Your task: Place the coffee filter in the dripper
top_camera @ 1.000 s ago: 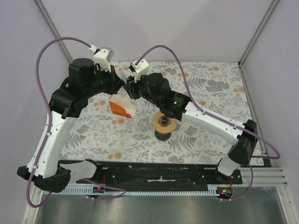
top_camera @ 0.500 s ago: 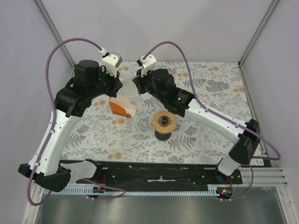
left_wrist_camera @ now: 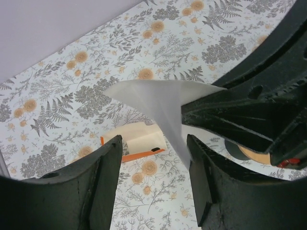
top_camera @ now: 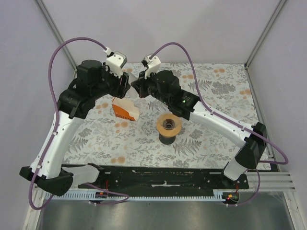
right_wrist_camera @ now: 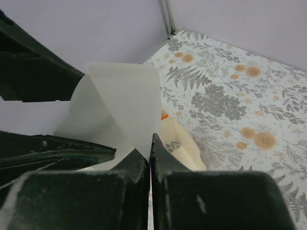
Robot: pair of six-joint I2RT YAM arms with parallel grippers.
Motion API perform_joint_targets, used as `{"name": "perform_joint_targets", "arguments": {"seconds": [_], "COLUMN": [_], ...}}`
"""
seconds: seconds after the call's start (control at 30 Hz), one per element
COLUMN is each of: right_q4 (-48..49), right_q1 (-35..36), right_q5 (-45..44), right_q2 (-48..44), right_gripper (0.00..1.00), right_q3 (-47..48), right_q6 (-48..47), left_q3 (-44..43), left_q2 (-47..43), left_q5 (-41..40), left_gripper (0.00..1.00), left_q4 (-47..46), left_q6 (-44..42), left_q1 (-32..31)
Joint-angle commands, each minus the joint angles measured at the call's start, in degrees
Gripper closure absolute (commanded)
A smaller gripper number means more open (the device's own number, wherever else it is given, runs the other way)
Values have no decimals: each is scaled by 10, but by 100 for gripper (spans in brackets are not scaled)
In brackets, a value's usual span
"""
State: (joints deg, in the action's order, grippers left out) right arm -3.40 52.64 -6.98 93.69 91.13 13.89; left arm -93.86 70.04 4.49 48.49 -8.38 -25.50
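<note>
The coffee filter (left_wrist_camera: 160, 101), a folded white paper cone, hangs in the air above the table's far left. My right gripper (right_wrist_camera: 151, 149) is shut on its lower edge; in the left wrist view the same gripper (left_wrist_camera: 230, 115) comes in from the right. My left gripper (left_wrist_camera: 153, 177) is open, its fingers (left_wrist_camera: 103, 184) either side of the filter's tip, the right finger close to the paper. From above, the two grippers (top_camera: 125, 85) (top_camera: 136, 87) meet tip to tip. The dripper (top_camera: 169, 125), tan-rimmed on a black base, stands to their near right.
The orange and white coffee pack (top_camera: 124, 109) lies on the floral tablecloth (top_camera: 216, 96) just below the two grippers and left of the dripper. It also shows under the filter as the coffee pack (left_wrist_camera: 136, 141) (right_wrist_camera: 189, 151). Purple cables loop over both arms.
The right gripper shut on the filter and both arms moved slightly sideways. The left gripper, shut on the filter a moment ago, has now opened.
</note>
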Motion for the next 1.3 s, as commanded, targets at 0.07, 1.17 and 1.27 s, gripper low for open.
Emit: {"name": "perform_joint_targets", "arguments": {"seconds": [0.07,1.17,1.27], "right_q4": [64,199,215], "right_q1": [0,11,11], "right_q5": [41,-181,-216], "right_q2": [-18,11,-10], "right_gripper": [100,88,98], "right_q3": [5,-19,-50], "right_q6": [67,-54,-76], "left_q3": [-10,-54,-56], "left_q2": [17,20,20], "left_q5": [-66,-60,-118], "left_gripper": [51,98,98], "left_q4": [-43,-9,-13], "left_q6": [-8,29,10], "left_q1": [0,-7,-7]}}
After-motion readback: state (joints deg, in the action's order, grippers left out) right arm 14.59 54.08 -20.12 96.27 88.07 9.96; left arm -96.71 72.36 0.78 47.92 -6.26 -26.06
